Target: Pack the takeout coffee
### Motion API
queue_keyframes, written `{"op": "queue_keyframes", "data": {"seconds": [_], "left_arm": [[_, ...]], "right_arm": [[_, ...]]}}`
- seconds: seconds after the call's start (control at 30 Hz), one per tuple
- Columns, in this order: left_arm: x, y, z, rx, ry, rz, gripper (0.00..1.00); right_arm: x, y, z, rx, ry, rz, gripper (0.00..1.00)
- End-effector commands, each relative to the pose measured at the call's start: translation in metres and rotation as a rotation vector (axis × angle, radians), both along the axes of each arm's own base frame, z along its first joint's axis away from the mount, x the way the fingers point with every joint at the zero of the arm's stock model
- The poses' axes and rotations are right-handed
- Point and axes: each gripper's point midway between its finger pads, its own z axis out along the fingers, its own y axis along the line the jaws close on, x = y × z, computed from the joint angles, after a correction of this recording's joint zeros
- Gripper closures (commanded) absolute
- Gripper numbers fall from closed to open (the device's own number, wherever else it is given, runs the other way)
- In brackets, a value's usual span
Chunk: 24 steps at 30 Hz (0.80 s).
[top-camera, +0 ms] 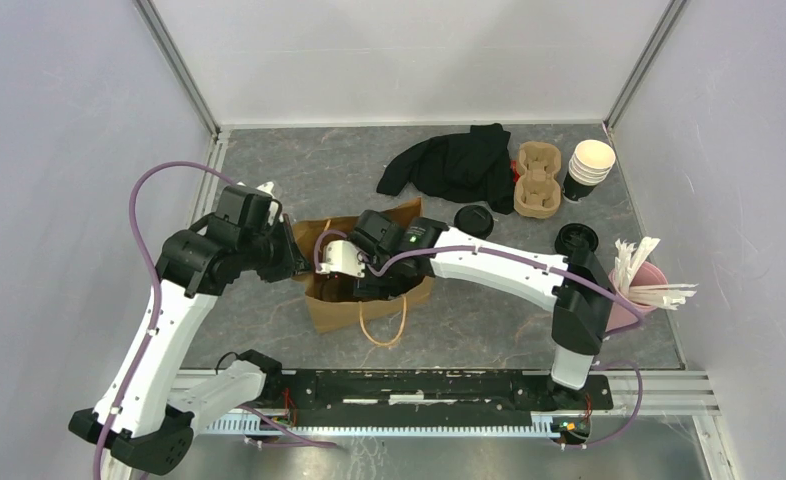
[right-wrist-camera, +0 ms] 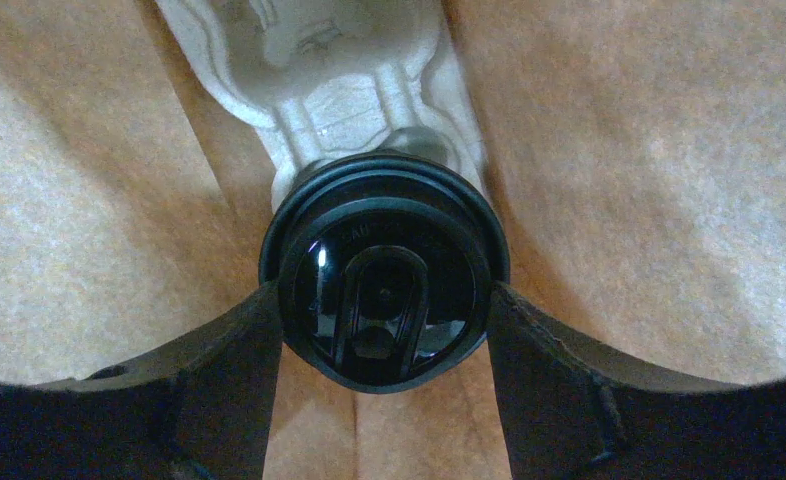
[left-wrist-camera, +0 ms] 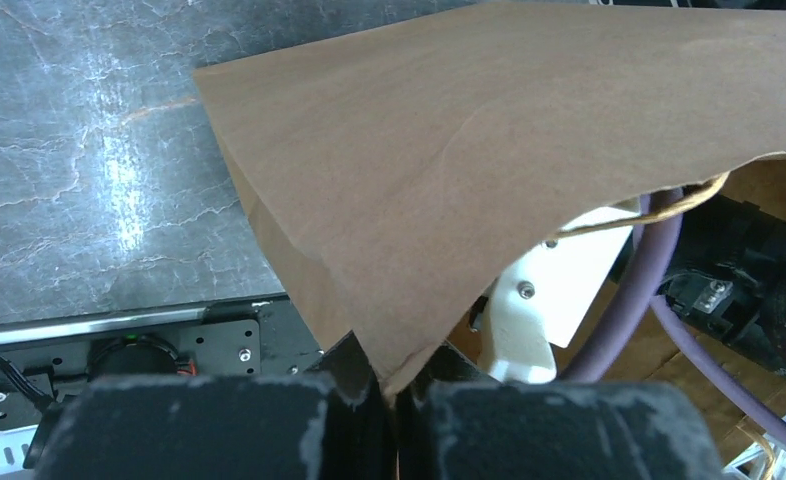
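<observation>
- The brown paper bag (top-camera: 321, 305) sits mid-table, mouth up. Its rope handle flops toward the near rail.
- There's bare grey table (top-camera: 269, 170) behind it and to its left.
- The right side is busier: a black cloth (top-camera: 449, 165), a cardboard carrier (top-camera: 536, 180), a stack of lidless cups (top-camera: 589, 165), two loose lids (top-camera: 474, 220) and a pink cup of stirrers (top-camera: 641, 285).
- Inside the bag it's tight, with paper walls close on both sides of the coffee cup (right-wrist-camera: 384, 270), and a white moulded piece (right-wrist-camera: 329, 80) just behind it.
- The left gripper (left-wrist-camera: 389, 395) comes in from the left. It's pinched together on the bag's rim and holds that edge up.
- The right arm stretches across from the right with its wrist tipped down into the bag's mouth.
- The right gripper (right-wrist-camera: 384, 300) is clamped on the lidded coffee cup, one finger (right-wrist-camera: 219, 380) pressed against each side of the lid.
- We only see one capped cup.
</observation>
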Motion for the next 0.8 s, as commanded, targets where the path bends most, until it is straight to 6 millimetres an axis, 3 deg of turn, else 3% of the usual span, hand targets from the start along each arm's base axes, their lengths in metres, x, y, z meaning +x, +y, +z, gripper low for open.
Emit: {"op": "queue_keyframes", "data": {"seconds": [0.0,0.3,0.37,0.5,0.57,0.77], "left_arm": [[0.012,0.005,0.014,0.004,-0.073,0.055,0.96],[0.015,0.014,0.005,0.061,-0.071,0.065,0.96],[0.014,0.013,0.002,0.063,-0.064,0.055,0.96],[0.016,0.011,-0.001,0.059,-0.077,0.037,0.96],[0.018,0.010,-0.005,0.065,-0.082,0.027,0.96],[0.021,0.010,-0.006,0.071,-0.092,0.022,0.96]], "right_arm": [[-0.016,-0.023,-0.042,-0.154,0.109,-0.025,1.00],[-0.028,-0.068,-0.119,-0.265,0.191,-0.064,1.00],[-0.028,-0.069,-0.121,-0.283,0.199,-0.062,1.00],[-0.018,-0.038,-0.082,-0.185,0.188,-0.081,0.95],[-0.011,-0.020,-0.056,-0.118,0.172,-0.099,0.84],[-0.008,0.012,-0.002,-0.014,0.117,-0.105,0.58]]}}
